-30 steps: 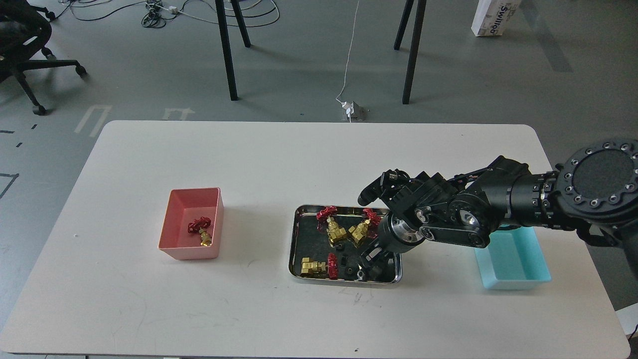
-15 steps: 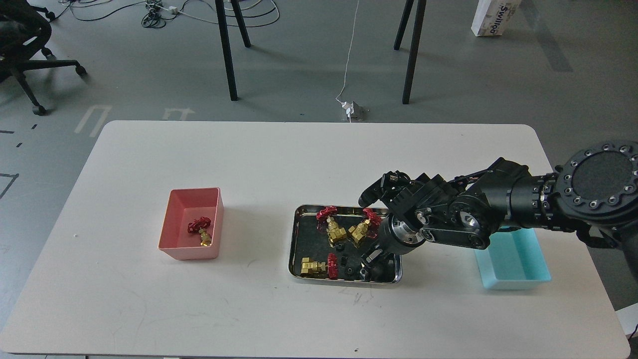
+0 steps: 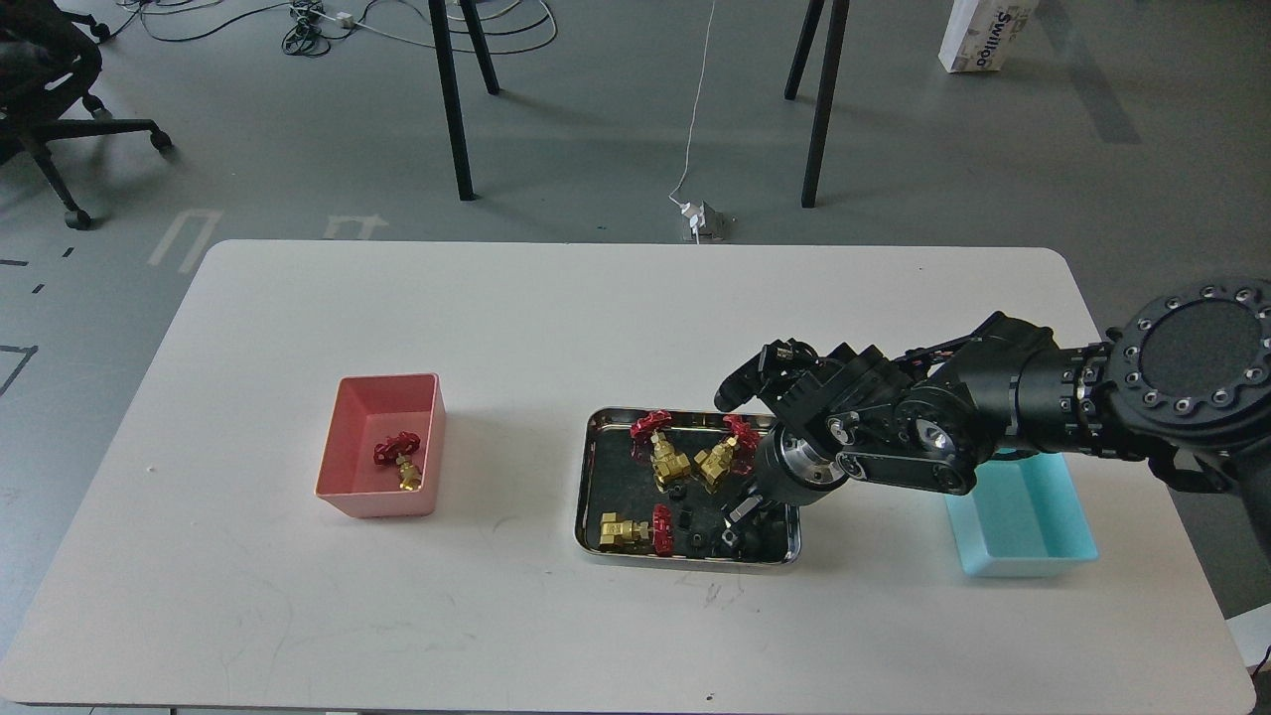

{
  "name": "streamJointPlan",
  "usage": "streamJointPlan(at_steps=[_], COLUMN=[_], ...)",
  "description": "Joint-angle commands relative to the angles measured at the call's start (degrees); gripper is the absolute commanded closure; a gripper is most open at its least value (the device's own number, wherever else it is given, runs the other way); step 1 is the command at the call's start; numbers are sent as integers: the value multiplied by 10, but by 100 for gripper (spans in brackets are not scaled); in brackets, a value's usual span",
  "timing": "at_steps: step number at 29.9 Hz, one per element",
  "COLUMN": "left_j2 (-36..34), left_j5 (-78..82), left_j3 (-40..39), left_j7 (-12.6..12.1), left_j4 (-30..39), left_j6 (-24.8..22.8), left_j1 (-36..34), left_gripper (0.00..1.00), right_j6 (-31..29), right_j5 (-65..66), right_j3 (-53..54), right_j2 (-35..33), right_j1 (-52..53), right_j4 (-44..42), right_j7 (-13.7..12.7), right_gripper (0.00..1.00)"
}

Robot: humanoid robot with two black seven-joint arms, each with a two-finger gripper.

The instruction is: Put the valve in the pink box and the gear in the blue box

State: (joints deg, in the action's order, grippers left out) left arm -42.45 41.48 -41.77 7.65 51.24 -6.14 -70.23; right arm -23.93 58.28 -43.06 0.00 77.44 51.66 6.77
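Observation:
My right gripper (image 3: 736, 524) points down into the right part of the shiny steel tray (image 3: 588, 485), among several tiny black gears (image 3: 686, 518). Its fingers are dark against the tray, so I cannot tell whether they are open or shut, or whether they hold a gear. Three brass valves with red handwheels lie in the tray: two at the back (image 3: 663, 453) (image 3: 720, 455) and one at the front left (image 3: 635, 531). A fourth valve (image 3: 400, 460) lies in the pink box (image 3: 348, 437) to the left. The blue box (image 3: 1033, 516) stands to the right, partly behind my arm. My left gripper is out of view.
My right forearm and wrist (image 3: 894, 437) reach over the tray's right edge and the blue box's far-left corner. The white table (image 3: 596, 318) ends near the blue box on the right. Table legs and cables are on the floor beyond.
I cannot tell whether the right gripper's fingers have opened or closed inside the tray. The arm, valves and boxes have not moved.

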Motion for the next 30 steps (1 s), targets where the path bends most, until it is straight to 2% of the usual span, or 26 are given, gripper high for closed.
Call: streamJointPlan(at_steps=[1, 7, 13, 15, 22, 26, 30], left_j2=[0, 0, 1, 0, 0, 0, 0], left_j5=[1, 1, 2, 2, 2, 2, 1], left_j3=[-1, 1, 3, 4, 3, 3, 1], left_j7=[0, 1, 2, 2, 3, 3, 3], left_j4=[0, -5, -20, -20, -21, -21, -22], left_j6=[1, 0, -2, -3, -1, 0, 0], left_j1=[0, 0, 1, 1, 2, 3, 2], left_gripper=[2, 2, 2, 2, 2, 2, 2], right_j6=[-2, -9, -8, -8, -11, -11, -10], right_j5=[-2, -45, -75, -75, -65, -33, -13], right_j3=[0, 46, 63, 70, 67, 68, 72], right_j2=[0, 0, 0, -58, -327, -436, -503], right_j1=[3, 47, 109, 126, 135, 99, 49], right_j4=[0, 16, 87, 119, 223, 252, 250], right_j7=[0, 0, -4, -4, -4, -4, 0], right_gripper=[90, 90, 90, 90, 90, 89, 88])
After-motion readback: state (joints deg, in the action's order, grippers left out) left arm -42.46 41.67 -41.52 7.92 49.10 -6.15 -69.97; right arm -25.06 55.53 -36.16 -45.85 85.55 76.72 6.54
